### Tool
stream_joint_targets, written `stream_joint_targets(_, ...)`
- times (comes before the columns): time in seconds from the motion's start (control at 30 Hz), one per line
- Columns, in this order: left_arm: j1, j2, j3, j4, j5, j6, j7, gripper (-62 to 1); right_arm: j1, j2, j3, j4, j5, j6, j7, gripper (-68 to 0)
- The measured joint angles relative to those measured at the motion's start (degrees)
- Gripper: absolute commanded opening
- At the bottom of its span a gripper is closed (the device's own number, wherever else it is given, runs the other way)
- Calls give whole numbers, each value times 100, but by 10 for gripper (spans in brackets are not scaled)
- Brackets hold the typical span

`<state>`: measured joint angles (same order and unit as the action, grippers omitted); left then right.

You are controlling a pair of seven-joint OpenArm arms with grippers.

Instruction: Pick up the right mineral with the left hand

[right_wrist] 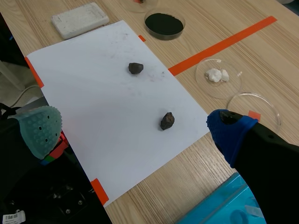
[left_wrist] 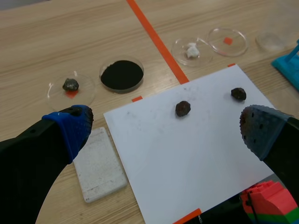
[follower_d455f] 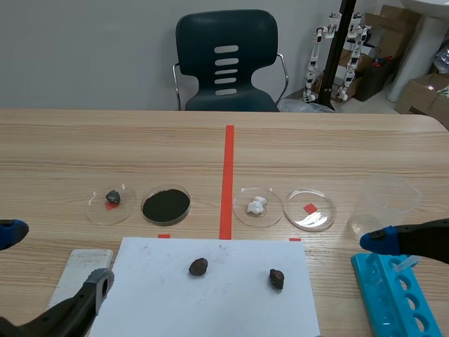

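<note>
Two dark minerals lie on a white paper sheet (follower_d455f: 210, 305) at the table's near edge. The right mineral (follower_d455f: 276, 279) is also visible in the left wrist view (left_wrist: 238, 94) and the right wrist view (right_wrist: 167, 120). The left mineral (follower_d455f: 198, 266) sits about a hand's width from it. My left gripper (left_wrist: 163, 126) hovers open to the left of the paper, short of both minerals, holding nothing. My right gripper (right_wrist: 133, 128) is open too, raised to the right of the paper with the right mineral clear of its fingers, untouched.
Behind the paper stands a row of dishes: one with a small rock (follower_d455f: 111, 203), one with black powder (follower_d455f: 166, 204), one with white pieces (follower_d455f: 257, 206), one bare (follower_d455f: 309, 210). A clear beaker (follower_d455f: 382, 203), a blue tube rack (follower_d455f: 393, 295) and a white block (follower_d455f: 81, 274) flank the paper.
</note>
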<state>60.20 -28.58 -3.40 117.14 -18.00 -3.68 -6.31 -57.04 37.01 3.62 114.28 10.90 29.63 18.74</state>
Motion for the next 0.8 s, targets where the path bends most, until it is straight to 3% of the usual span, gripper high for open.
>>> stream_joint_targets(0.13, -511, 0, 76, -11, 0, 26, 1064, 14, 0, 0, 0, 0, 0, 0, 0, 4)
stream_joint_targets(0.3, -1486, 0, 664, -201, -184, 98, 2323, 14, 0, 0, 0, 0, 0, 0, 0, 4)
stream_joint_targets(0.5, -2754, 114, 1707, -964, -240, 1226, 3307, 14, 0, 0, 0, 0, 0, 0, 0, 4)
stream_joint_targets(0.8, -4610, 573, 3383, -1823, -192, 2481, 4750, 14, 0, 0, 0, 0, 0, 0, 0, 4)
